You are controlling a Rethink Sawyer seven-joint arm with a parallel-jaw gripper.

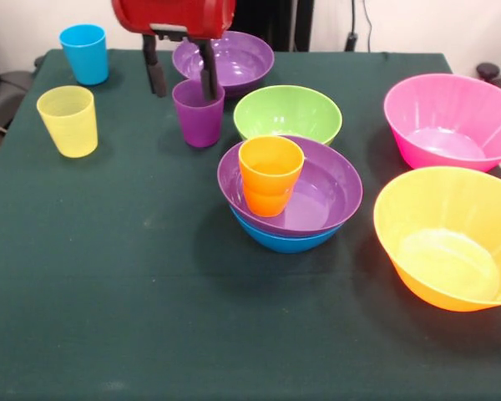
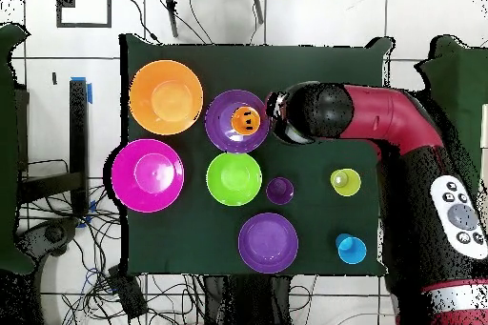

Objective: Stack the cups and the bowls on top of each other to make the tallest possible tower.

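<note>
Gripper (image 1: 182, 77) spread, both fingers high above the table, outside purple cup (image 1: 199, 113).

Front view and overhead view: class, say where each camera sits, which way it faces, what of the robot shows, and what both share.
Front view: across the table, facing the robot; the gripper is high above the table, overlapping the purple cup only in view.
Overhead view: above, looking straight down; the red arm reaches from the base at the bottom right.
Both show the orange cup in the stacked purple bowl.
</note>
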